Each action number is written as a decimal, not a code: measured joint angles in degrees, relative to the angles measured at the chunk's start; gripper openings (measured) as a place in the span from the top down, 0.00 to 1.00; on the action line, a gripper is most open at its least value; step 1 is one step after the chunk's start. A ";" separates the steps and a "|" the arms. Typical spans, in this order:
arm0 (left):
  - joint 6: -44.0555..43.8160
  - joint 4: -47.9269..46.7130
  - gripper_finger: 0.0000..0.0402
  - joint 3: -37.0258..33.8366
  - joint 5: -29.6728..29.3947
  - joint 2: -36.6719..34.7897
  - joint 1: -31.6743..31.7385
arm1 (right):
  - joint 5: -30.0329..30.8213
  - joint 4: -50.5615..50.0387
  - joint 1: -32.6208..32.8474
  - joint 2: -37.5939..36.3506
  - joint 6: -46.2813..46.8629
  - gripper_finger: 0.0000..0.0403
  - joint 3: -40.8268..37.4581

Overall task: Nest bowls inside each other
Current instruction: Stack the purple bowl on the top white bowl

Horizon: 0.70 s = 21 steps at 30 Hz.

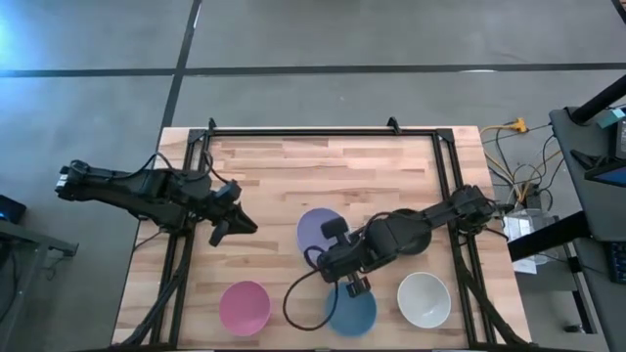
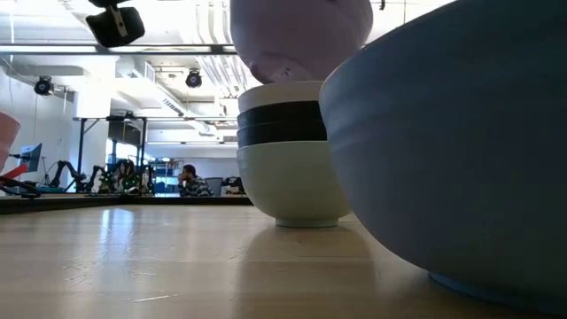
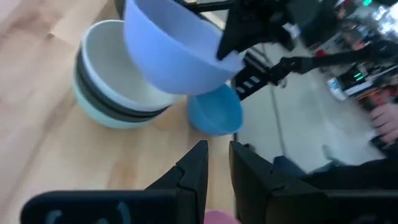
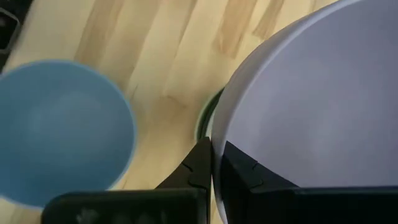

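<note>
A stack of bowls [image 3: 112, 87] stands on the table: mint green at the bottom, black in the middle, white on top. My right gripper [image 1: 331, 235] is shut on a lavender bowl [image 3: 174, 46], which hangs tilted right over the stack and hides it in the high view. A pink bowl [image 1: 245, 306], a blue bowl [image 1: 350, 308] and a white bowl [image 1: 424, 298] stand apart along the near edge. My left gripper [image 1: 232, 223] hovers left of the stack, its fingers [image 3: 202, 165] a little apart with nothing between them. My right gripper pinches the lavender bowl's rim [image 4: 217, 134], one finger inside the bowl and one outside. The fingers slant down from the table's right side. The bowl is lifted and tilted, its bottom [image 2: 283, 71] just over the stack's top bowl; whether they touch I cannot tell.
A dark metal frame [image 1: 323, 130] runs along the table's far, left and right edges. A black cable [image 1: 293, 303] loops from my right arm's wrist above the table between the pink and blue bowls. Bare wood lies at the far half [image 1: 323, 166]. People sit in the room behind [image 2: 186, 182].
</note>
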 joint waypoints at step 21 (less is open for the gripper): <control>-2.39 1.20 0.88 0.07 0.23 -0.50 -8.11 | 0.72 -0.10 -2.34 0.79 2.18 0.97 -1.50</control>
